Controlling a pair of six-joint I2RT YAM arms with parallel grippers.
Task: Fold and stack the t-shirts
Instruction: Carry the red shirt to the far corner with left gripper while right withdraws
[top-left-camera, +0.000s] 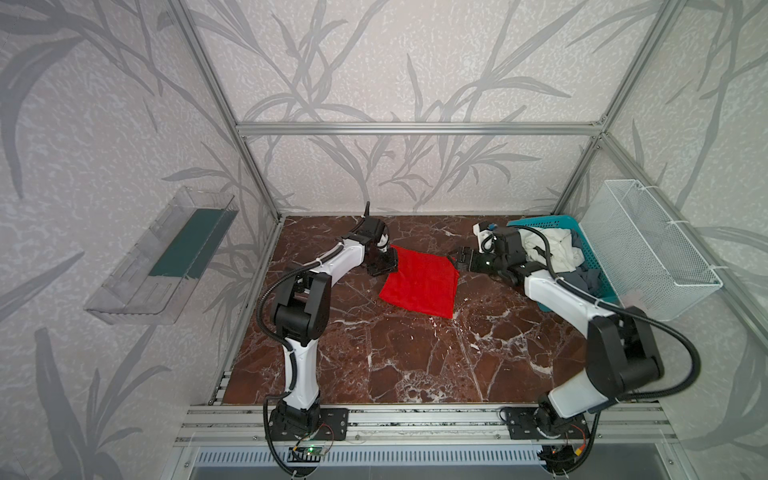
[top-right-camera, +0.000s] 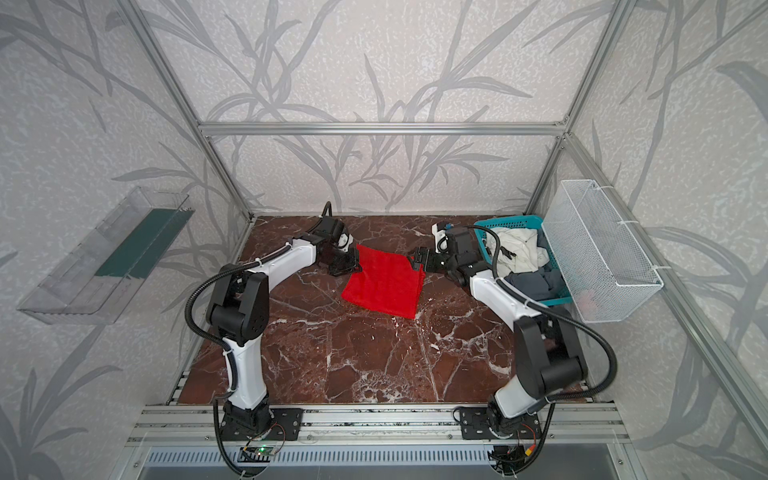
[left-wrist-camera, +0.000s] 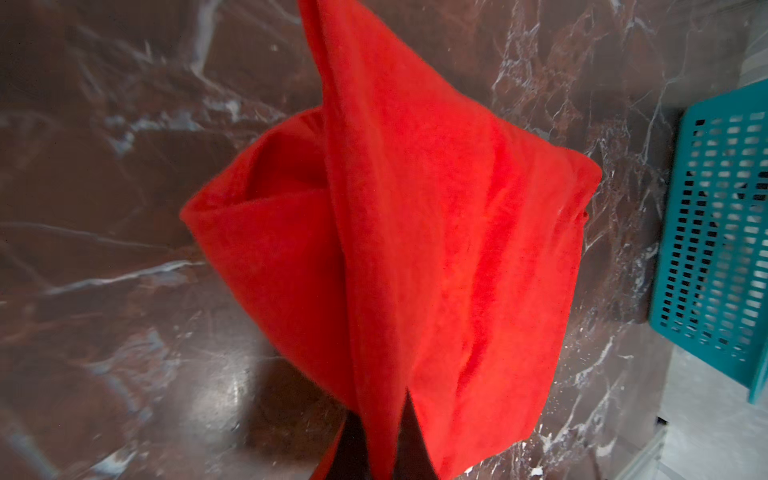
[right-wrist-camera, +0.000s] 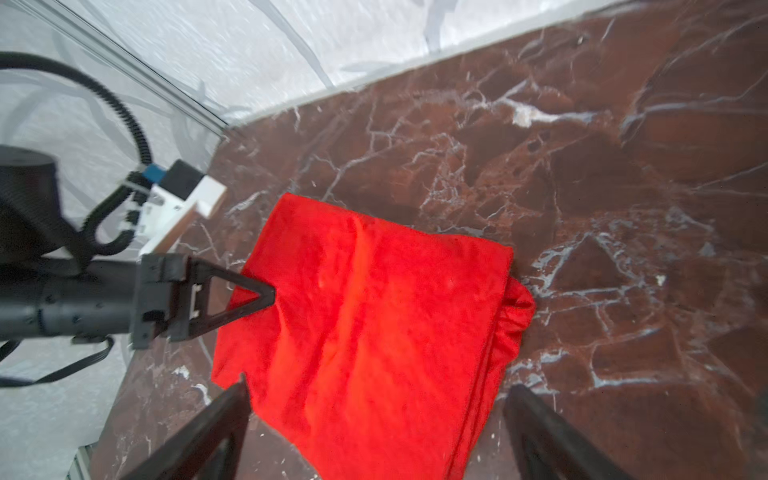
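Note:
A bright red t-shirt (top-left-camera: 419, 282) (top-right-camera: 384, 286), folded into a rough square, lies on the marble table (top-left-camera: 374, 353). My left gripper (top-left-camera: 390, 266) (top-right-camera: 355, 266) is shut on its far left corner, and in the left wrist view the red cloth (left-wrist-camera: 415, 249) runs up from between the closed fingers (left-wrist-camera: 384, 415). My right gripper (top-left-camera: 457, 262) (top-right-camera: 417, 259) stands open at the shirt's far right corner, its fingers spread in the air, clear of the cloth (right-wrist-camera: 374, 324). A white t-shirt (top-left-camera: 552, 245) and a grey-blue one (top-left-camera: 582, 282) lie crumpled in the teal basket (top-left-camera: 536, 221).
The teal lattice basket (top-right-camera: 511, 219) (left-wrist-camera: 723, 249) stands at the table's far right, behind my right arm. A white wire basket (top-left-camera: 648, 249) hangs on the right wall and a clear plastic shelf (top-left-camera: 162, 257) on the left wall. Bare marble stretches toward the front rail.

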